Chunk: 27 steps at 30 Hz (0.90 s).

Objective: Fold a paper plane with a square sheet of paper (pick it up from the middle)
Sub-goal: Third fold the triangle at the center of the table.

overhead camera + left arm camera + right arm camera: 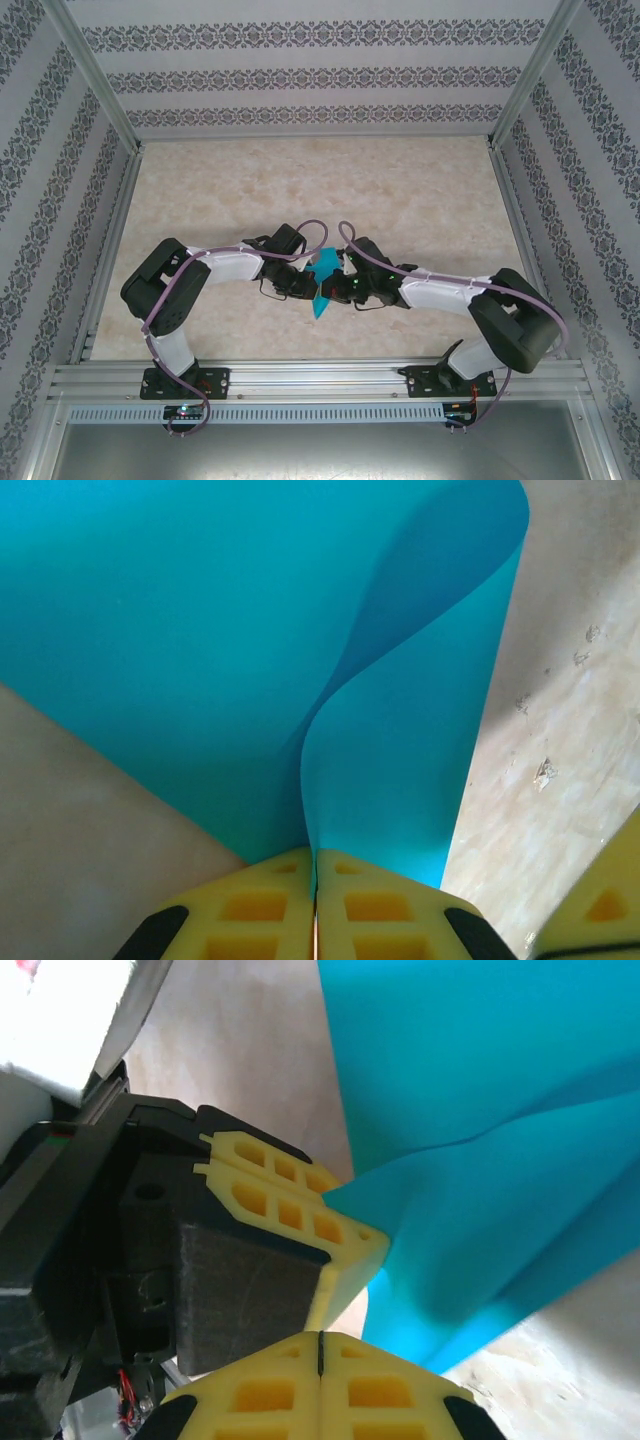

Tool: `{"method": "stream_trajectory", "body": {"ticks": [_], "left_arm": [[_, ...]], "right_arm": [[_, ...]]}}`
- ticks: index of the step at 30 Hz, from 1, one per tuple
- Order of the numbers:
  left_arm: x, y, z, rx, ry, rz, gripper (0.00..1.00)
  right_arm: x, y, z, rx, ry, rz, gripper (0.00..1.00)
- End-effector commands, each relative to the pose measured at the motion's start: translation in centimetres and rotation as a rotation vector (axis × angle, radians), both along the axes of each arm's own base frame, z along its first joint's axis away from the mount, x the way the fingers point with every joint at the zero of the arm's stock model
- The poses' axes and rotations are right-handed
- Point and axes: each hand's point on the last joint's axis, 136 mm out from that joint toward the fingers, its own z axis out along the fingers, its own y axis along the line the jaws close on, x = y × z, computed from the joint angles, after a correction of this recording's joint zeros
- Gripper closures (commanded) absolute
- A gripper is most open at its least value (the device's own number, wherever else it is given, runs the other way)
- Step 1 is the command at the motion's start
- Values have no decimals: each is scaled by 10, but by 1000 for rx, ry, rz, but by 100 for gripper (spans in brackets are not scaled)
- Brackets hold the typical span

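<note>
**Close work, easy to tear**

My left end effector (315, 865) is nearly closed on the sheet of paper (200, 630), its yellow fingers (255, 910) close together with the paper's edge caught in the seam. The sheet is lifted off the table (560, 730) at the middle of the workspace, between the two arms, and bows away from the grip in a loose S-curve. My right end effector (320, 1345) is fully closed, right against the left one. I cannot tell whether it has caught the paper or shut just beside it.

My worries from here:
- If both hold the paper and I pull the arms apart, the thin sheet could rip.
- If the right one missed, any move that relies on its grip will leave the paper hanging from the left alone.
- The bow could flatten into a stray crease that spoils the fold lines.
- The fingers are crowded so closely that a small wrist turn could knock them together and shake the paper loose.

The table is pale and marbled, with a few small marks. Patterned wallpaper walls (300, 80) enclose it on three sides, with a metal rail (320, 378) at the near edge.
</note>
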Motion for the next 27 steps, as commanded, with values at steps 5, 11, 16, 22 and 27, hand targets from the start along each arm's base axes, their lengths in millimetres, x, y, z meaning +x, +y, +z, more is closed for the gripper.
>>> {"method": "stream_trajectory", "body": {"ticks": [5, 11, 16, 22, 27], "left_arm": [[0, 4, -8, 28, 14, -5, 90], [1, 3, -7, 30, 12, -9, 90], [1, 2, -6, 26, 13, -14, 90], [3, 0, -2, 22, -8, -35, 90], [5, -2, 0, 22, -16, -47, 90]], "right_arm": [[2, 14, -18, -12, 40, -8, 100], [-4, 5, -31, -57, 66, -10, 100], [-6, -2, -31, -65, 58, -19, 100], [8, -17, -11, -45, -11, -80, 100], [21, -24, 4, -17, -36, -101, 100]]}}
